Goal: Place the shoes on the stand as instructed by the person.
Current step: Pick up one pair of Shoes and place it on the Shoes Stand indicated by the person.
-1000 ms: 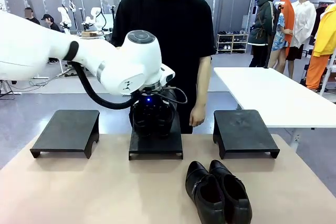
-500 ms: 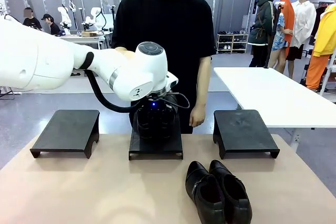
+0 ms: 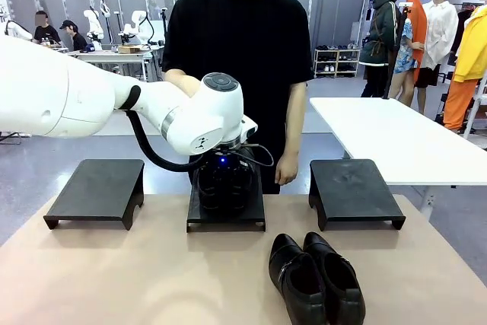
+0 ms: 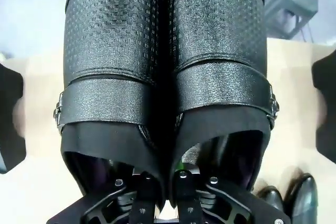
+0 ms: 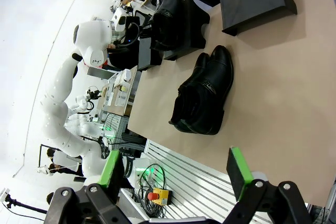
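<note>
One pair of glossy black shoes (image 3: 223, 185) is held over the middle stand (image 3: 226, 217), toes toward the person, its soles at or just above the top. My left gripper (image 4: 160, 203) is shut on the pair (image 4: 165, 77), pinching the two inner heel walls together. The second pair (image 3: 316, 275) lies on the table in front of the right stand (image 3: 354, 190); the right wrist view shows this pair (image 5: 202, 98) too. My right gripper (image 5: 173, 174) is open above the table's near edge, holding nothing. The person (image 3: 236, 51) stands behind the middle stand, one hand (image 3: 287, 167) hanging down.
The left stand (image 3: 97, 190) is bare, as is the right stand. The tan table (image 3: 114, 279) has free room at front left. A white table (image 3: 396, 138) stands at the right behind. Other people are far off at the back.
My left arm has come down and a little to the right, lowering the held pair onto the middle stand. The second pair and the person have not moved.
</note>
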